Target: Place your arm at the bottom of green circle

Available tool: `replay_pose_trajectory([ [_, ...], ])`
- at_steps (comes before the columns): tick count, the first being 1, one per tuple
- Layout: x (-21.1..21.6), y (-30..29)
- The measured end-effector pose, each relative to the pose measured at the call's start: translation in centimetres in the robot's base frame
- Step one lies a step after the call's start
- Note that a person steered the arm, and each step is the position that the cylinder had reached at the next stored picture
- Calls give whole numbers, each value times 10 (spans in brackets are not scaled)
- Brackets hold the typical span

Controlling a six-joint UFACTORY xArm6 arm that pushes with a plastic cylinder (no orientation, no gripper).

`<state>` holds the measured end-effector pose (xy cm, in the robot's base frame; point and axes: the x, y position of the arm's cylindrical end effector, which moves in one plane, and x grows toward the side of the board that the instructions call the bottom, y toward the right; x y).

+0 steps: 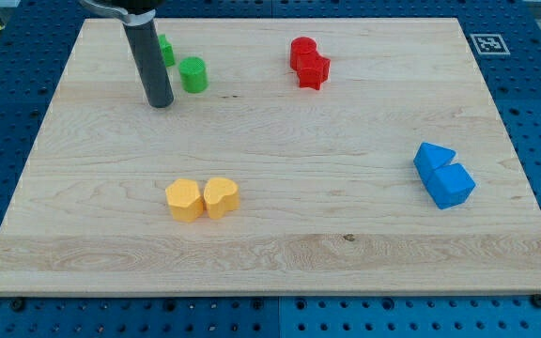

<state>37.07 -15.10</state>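
Nearly done, my tip is seen just left of and slightly below the green circle, not yet beneath it; nothing is grasped, as no end effector is fitted.

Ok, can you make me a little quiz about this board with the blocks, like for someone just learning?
1. True or false: my tip sits at the view's left of the green circle, just below its level, not touching it.
2. Which blocks lie nearest the view's bottom? A) red blocks B) yellow blocks C) blue blocks
3. Fill in: a second green block is partly hidden behind the dark ____.

Key: 1 true; 2 B; 3 rod
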Motion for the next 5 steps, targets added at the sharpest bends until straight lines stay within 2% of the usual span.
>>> replay_pose_trajectory([
  [5,0,10],
])
